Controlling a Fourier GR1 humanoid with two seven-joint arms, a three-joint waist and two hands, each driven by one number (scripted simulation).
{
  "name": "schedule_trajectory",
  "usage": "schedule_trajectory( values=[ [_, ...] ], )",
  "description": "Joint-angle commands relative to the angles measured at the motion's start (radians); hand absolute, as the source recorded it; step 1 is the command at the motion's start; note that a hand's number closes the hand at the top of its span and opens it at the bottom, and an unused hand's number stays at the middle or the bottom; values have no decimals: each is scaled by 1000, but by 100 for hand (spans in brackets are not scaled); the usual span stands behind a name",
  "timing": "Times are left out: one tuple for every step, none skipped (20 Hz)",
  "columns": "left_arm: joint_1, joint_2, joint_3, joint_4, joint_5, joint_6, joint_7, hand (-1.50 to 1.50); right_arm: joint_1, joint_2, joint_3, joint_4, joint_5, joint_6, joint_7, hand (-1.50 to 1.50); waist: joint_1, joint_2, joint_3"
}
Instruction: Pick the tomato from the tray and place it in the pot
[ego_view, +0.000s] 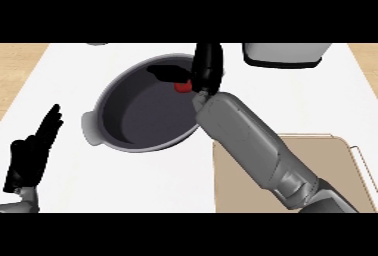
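The red tomato (181, 87) lies in the grey pot (111, 102), right robot hand (207, 67) open above it, left robot hand (33, 150) resting spread at left edge, tan tray (332, 165) lower right.

My only feed: head view | I look steeply down on the white counter (111, 185) | close in | forearms enter from the lower edge

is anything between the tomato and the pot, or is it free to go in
It is already in. The right hand is open over the pot, and the dark inside below shows the tomato. The left hand rests open at the left edge.
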Motion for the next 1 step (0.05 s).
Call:
schedule_trajectory(
  values=[
    [19,-6,26,19,-2,17,-7,0,177,1,38,-178,6,-21,-38,-150,-44,-11,0]
  ],
)
